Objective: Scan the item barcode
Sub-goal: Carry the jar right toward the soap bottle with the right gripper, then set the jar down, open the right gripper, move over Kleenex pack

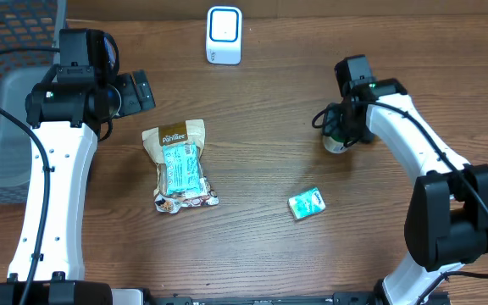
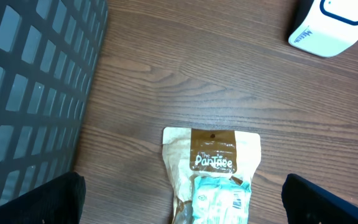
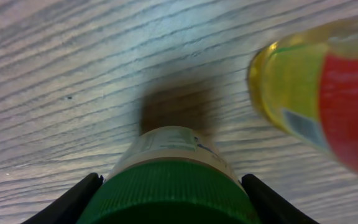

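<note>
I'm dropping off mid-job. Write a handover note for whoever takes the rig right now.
Left tool: open, empty, hovering by the top end of the snack bag.
Right tool: shut on the cap of the green-capped bottle, right of centre; cannot tell whether it is lifted.
White scanner: far edge, middle. Small teal box: lying nearer the front.
Done: bottle gripped.
Left: stand the bottle on the table and let go; nothing is at the scanner.

Green-capped bottle (image 3: 174, 180) mostly below the bottom edge, yellow-and-red bottle (image 3: 322, 93) blurred, edge-cropped.
</note>
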You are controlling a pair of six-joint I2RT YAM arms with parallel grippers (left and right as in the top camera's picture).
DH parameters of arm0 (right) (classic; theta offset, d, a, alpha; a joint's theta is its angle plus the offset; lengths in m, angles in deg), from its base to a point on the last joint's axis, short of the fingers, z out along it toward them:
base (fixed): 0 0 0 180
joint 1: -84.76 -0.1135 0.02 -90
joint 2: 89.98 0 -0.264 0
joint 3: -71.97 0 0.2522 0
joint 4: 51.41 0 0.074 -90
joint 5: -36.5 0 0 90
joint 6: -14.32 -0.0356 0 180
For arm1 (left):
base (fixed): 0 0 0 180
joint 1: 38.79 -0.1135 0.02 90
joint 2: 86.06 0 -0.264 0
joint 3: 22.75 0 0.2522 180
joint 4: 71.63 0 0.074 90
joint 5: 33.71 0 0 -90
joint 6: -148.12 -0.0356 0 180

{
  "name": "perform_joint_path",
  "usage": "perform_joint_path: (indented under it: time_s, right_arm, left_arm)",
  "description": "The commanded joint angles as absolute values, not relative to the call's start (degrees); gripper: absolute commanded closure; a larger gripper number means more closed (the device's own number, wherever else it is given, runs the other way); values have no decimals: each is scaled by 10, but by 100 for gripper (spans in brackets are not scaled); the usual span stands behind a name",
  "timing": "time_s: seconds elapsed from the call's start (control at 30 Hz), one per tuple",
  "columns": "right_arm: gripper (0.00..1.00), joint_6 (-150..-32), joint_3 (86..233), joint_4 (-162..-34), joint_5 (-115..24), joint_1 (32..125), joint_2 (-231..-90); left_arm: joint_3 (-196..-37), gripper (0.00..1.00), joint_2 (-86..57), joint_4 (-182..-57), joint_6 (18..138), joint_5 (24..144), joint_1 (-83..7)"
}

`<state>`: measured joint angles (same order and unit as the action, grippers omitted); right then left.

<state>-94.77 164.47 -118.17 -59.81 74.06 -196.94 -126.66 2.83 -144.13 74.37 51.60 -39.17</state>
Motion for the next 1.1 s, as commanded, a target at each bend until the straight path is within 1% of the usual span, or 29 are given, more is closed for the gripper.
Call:
perform_joint_path:
  time_s: [0.0,0.07,0.1,0.2,0.3,0.37,0.53,0.67,0.7,0.77,0.83,1.0,1.03,1.07]
  right_arm:
    - [67,-950,1634,-1164,-592,739,-1964]
    - [58,-950,1630,-1158,-592,739,-1964]
    - [48,-950,1630,-1158,-592,739,-1964]
    - [36,-950,1630,-1157,-592,739,-1964]
    - [14,-950,1630,-1156,-592,739,-1964]
    - [11,-950,1630,-1155,-592,739,-1964]
    - [11,-950,1656,-1167,-592,739,-1956]
    - [11,-950,1738,-1242,-568,736,-1930]
    - [9,-951,1758,-1264,-553,734,-1923]
    - [0,-968,1794,-1315,-525,732,-1908]
    - [0,-984,1813,-1356,-498,731,-1893]
    - [0,-984,1815,-1399,-423,732,-1877]
    - [9,-984,1812,-1413,-413,732,-1878]
    - [22,-984,1807,-1425,-406,732,-1878]
  left_arm:
    - [-1273,0,30,-1441,733,519,-391]
    - [-1273,0,30,-1441,733,519,-391]
    - [-1273,0,30,-1441,733,519,-391]
    - [-1273,0,30,-1441,733,519,-391]
    - [-1273,0,30,-1441,733,519,-391]
    - [-1273,0,30,-1441,733,519,-391]
    - [-1273,0,30,-1441,733,519,-391]
    - [-1273,0,30,-1441,733,519,-391]
    - [-1273,0,30,-1441,733,519,-391]
    - [-1273,0,30,-1441,733,519,-391]
    - [-1273,0,30,-1441,733,519,-391]
    - [-1273,0,30,-1441,733,519,-391]
    - [-1273,0,30,-1441,733,519,-391]
    - [-1273,0,30,-1441,733,519,-391]
